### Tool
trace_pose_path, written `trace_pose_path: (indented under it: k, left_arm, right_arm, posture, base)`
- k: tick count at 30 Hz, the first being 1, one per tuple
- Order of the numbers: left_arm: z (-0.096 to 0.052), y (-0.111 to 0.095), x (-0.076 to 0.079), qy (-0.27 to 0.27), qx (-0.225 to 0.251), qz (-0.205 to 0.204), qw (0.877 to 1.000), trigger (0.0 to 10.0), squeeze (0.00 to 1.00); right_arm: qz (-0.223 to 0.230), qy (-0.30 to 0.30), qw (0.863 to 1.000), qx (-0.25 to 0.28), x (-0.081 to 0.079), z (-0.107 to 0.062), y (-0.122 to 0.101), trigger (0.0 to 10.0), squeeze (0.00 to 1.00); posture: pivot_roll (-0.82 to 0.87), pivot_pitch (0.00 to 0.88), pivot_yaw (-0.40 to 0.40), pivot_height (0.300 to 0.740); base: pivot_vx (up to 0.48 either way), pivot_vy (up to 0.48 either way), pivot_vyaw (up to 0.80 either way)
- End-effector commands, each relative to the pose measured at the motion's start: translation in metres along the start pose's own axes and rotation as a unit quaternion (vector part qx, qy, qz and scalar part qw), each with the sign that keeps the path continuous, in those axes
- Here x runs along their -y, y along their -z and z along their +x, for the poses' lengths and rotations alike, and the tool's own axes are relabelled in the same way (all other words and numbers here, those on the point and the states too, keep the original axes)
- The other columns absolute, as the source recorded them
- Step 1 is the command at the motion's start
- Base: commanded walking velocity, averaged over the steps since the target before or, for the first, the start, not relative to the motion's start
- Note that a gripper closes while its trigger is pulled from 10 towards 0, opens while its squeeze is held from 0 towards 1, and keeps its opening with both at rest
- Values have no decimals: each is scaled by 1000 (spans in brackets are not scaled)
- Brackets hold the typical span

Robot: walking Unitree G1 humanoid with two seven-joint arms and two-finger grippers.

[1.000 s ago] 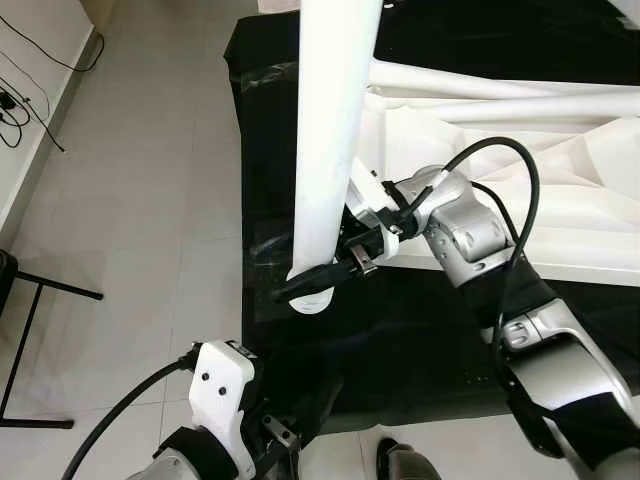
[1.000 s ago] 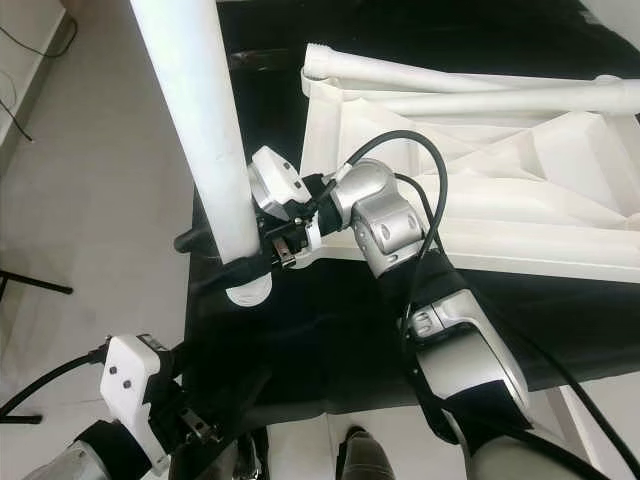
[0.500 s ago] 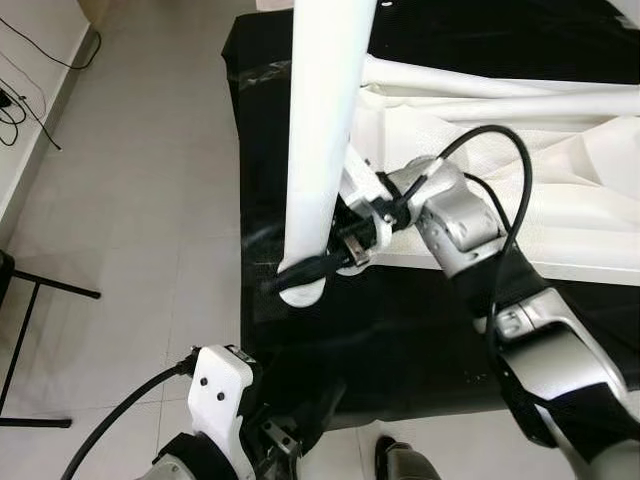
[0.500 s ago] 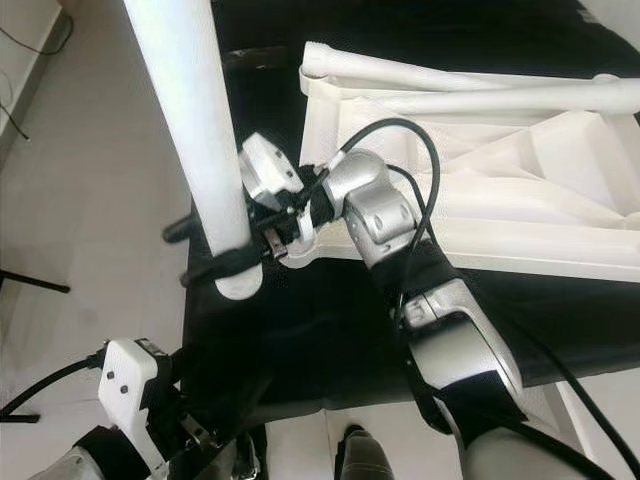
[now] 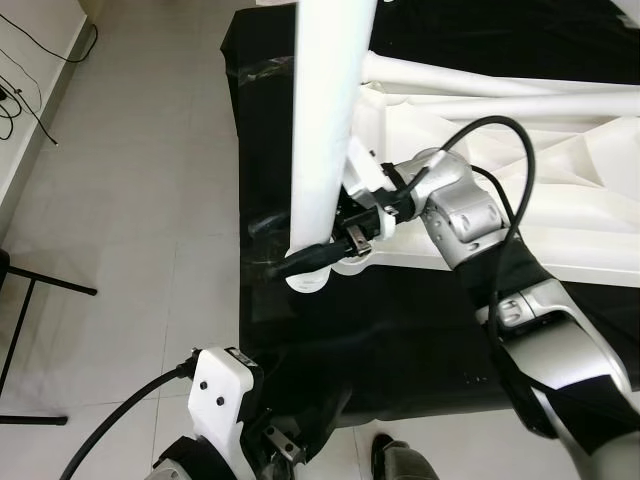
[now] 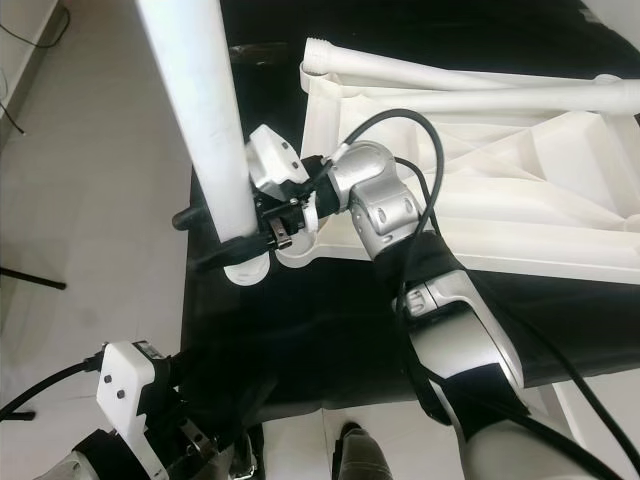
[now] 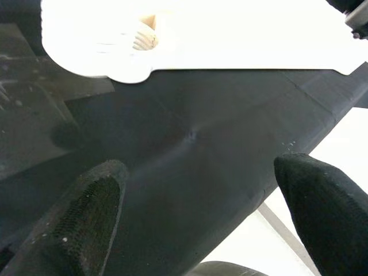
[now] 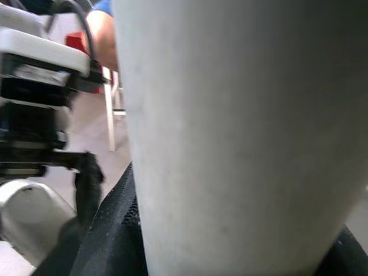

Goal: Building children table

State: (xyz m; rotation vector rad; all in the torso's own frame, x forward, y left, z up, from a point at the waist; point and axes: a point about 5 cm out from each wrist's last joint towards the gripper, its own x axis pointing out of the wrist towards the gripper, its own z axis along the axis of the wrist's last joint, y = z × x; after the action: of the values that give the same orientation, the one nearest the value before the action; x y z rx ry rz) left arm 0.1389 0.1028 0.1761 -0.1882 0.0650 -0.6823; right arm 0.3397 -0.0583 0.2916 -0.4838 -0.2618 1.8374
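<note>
A long white table leg [image 5: 325, 120] stands nearly upright. My right gripper [image 5: 305, 260] is shut on it just above its lower end, with the black fingers [image 6: 215, 250] wrapped around the tube. That end hangs beside the round corner socket [image 6: 297, 255] of the white tabletop [image 5: 560, 200], which lies upside down on a black cloth [image 5: 400, 340]. The socket's threaded hole [image 7: 144, 39] faces up, and my left gripper [image 7: 201, 218] is open and empty low over the cloth's near edge. In the right wrist view the leg [image 8: 241, 132] sits close against the camera.
Two more white legs [image 6: 450, 70] lie across the far side of the tabletop. Grey tiled floor [image 5: 130, 200] runs along the left, with a black stand [image 5: 40, 285] at its edge. A shoe [image 5: 395, 462] shows at the bottom. A person's arm [image 8: 100, 34] is behind the leg.
The right gripper has kept its hold and shifted the leg's lower end slightly, at about the same height, beside the corner socket. The left arm has stayed where it was.
</note>
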Motion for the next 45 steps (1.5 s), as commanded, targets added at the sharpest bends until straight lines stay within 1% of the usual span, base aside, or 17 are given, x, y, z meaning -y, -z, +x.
trace_pose_path:
  k: [1,3,4,5,6,7,8,10,12,16,25,33,45]
  left_arm:
    - [-2,0,5,3,-4,-8,1000,10000,0]
    - [-2,0,5,3,-4,-8,1000,10000,0]
    - [-3,0,6,3,-4,-8,1000,10000,0]
    - [-3,0,6,3,-4,-8,1000,10000,0]
    - [-3,-1,6,2,-4,-8,1000,10000,0]
    - [-3,-1,6,2,-4,-8,1000,10000,0]
    - [-4,-1,7,2,-3,-8,1000,10000,0]
    - [-4,-1,7,2,-3,-8,1000,10000,0]
    - [-4,-1,7,1,-3,-7,1000,10000,0]
    - [-5,0,6,-4,-7,-1,1000,10000,0]
    - [-6,0,4,-7,-9,1,1000,10000,0]
    - [-7,-1,1,-9,-10,3,1000,10000,0]
    - [-5,-1,1,-8,-8,3,1000,10000,0]
  right_arm:
    - [-10,26,1000,4,6,-5,-4,10000,0]
    - [-10,26,1000,4,6,-5,-4,10000,0]
    - [-8,40,999,8,9,-9,-5,10000,0]
    - [-8,40,999,8,9,-9,-5,10000,0]
    - [-1,53,998,21,11,-14,-8,10000,0]
    - [-1,53,998,21,11,-14,-8,10000,0]
    - [5,61,998,31,12,-19,-9,10000,0]
    - [5,61,998,31,12,-19,-9,10000,0]
    - [14,72,996,41,11,-26,-8,10000,0]
    - [18,76,996,53,10,-31,-7,10000,0]
    - [24,71,996,55,9,-32,-4,10000,0]
    - [25,85,995,34,7,-30,5,10000,0]
    - [22,94,995,21,9,-30,7,10000,0]
  posture:
    - [103,346,-17,740]
    - [103,346,-17,740]
    - [103,347,-16,740]
    - [103,347,-16,740]
    - [102,354,-13,740]
    - [102,354,-13,740]
    - [99,359,-15,740]
    - [99,359,-15,740]
    - [87,361,-18,740]
    - [87,361,-6,740]
    - [87,357,0,740]
    - [88,349,11,740]
    - [83,344,8,740]
  base:
    - [0,0,0]
    - [0,0,0]
    - [0,0,0]
    - [0,0,0]
    - [0,0,0]
    - [0,0,0]
    - [0,0,0]
    - [0,0,0]
    - [0,0,0]
    - [0,0,0]
    - [0,0,0]
    - [0,0,0]
    - [0,0,0]
